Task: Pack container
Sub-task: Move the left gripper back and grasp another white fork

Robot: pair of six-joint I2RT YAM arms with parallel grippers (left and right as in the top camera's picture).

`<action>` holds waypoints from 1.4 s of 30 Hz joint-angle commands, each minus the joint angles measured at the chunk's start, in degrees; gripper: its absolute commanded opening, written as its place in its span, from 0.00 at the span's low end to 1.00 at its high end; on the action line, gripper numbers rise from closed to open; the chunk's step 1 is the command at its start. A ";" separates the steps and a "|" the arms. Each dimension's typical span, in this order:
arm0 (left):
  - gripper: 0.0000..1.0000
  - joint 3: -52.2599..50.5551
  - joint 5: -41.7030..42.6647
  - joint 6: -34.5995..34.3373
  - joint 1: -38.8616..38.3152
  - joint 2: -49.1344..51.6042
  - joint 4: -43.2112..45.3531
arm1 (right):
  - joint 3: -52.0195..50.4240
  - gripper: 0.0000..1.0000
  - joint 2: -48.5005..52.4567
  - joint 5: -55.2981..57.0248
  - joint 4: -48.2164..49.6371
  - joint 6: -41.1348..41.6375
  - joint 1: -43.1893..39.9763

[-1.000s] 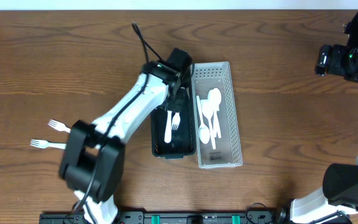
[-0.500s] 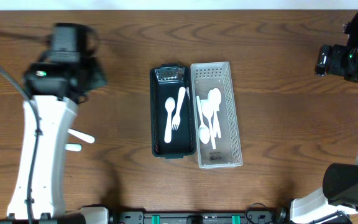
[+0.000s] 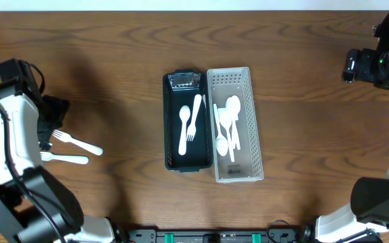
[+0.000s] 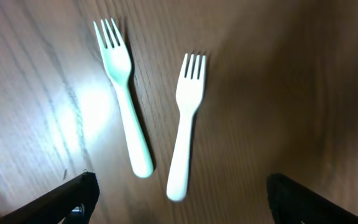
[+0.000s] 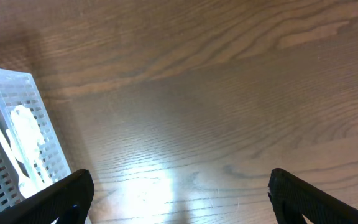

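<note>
Left hand (image 4: 188, 198) — now open (jaws wide) — has swung back over two forks (image 4: 189, 118).

You have a brown wooden worktop (image 3: 302, 121) under everything, its grain running in long wavy streaks from side to side in the overhead view. Along the far edge a thin pale strip (image 3: 181, 4) shows where the wood ends. At the near edge a black rail (image 3: 215, 237) crosses the bottom of the picture, with small green pieces (image 3: 169, 237) set in it. From the left wrist view you see the same wood close up, with a bright patch of glare (image 4: 82, 102) on it; the right wrist view shows a softer sheen (image 5: 148, 183) low on the wood
</note>
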 commanded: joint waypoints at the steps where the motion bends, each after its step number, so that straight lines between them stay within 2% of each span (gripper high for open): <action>1: 0.90 -0.48 1.51 -0.92 0.11 3.78 0.83 | 0.22 0.93 -0.04 -0.46 -0.28 0.39 -0.11; 11: 0.90 -0.48 1.53 -0.61 0.13 14.14 5.11 | 0.22 0.93 -0.04 -0.44 -1.29 0.39 -0.11; 24: 0.90 -0.50 4.00 11.04 0.13 20.00 11.76 | 0.22 0.93 -0.04 -0.44 -1.31 0.39 -0.13; 32: 0.89 -1.11 4.90 11.10 0.13 20.22 12.61 | 0.22 0.93 -0.04 -0.42 -1.51 0.39 -0.13; 39: 0.88 -6.40 8.07 10.47 0.13 20.22 16.00 | 0.22 0.93 -0.04 -0.42 -1.51 0.39 -0.13; 42: 0.81 -8.11 8.09 10.49 0.13 20.22 16.96 | 0.22 0.93 -0.04 -0.42 -1.51 0.39 -0.13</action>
